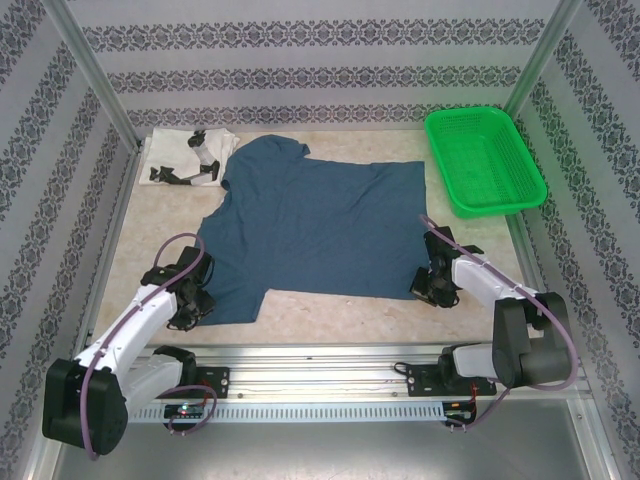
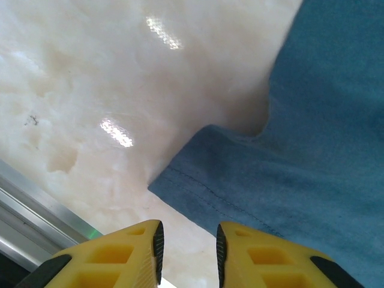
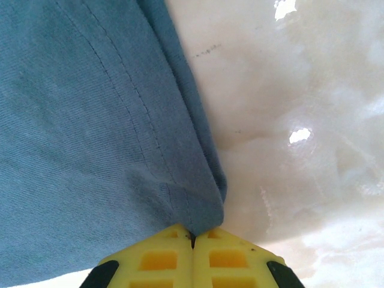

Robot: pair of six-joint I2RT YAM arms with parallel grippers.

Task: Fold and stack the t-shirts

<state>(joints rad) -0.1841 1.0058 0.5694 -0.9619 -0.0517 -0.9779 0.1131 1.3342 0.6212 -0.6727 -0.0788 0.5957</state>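
The dark blue-teal t-shirt (image 1: 310, 225) lies spread flat across the middle of the table. The folded white shirt with black marks (image 1: 188, 157) rests at the back left, beside the blue shirt's far sleeve. My left gripper (image 1: 190, 305) hangs open just over the shirt's near-left sleeve corner (image 2: 198, 174), with bare table between its yellow fingers (image 2: 138, 252). My right gripper (image 1: 435, 290) is shut on the shirt's near-right hem corner (image 3: 201, 207), and the cloth bunches up into its tips (image 3: 193, 235).
A bright green mesh basket (image 1: 485, 158) stands at the back right. Patterned walls and metal posts close in the table on three sides. An aluminium rail (image 1: 320, 355) runs along the near edge, in front of a strip of bare tabletop.
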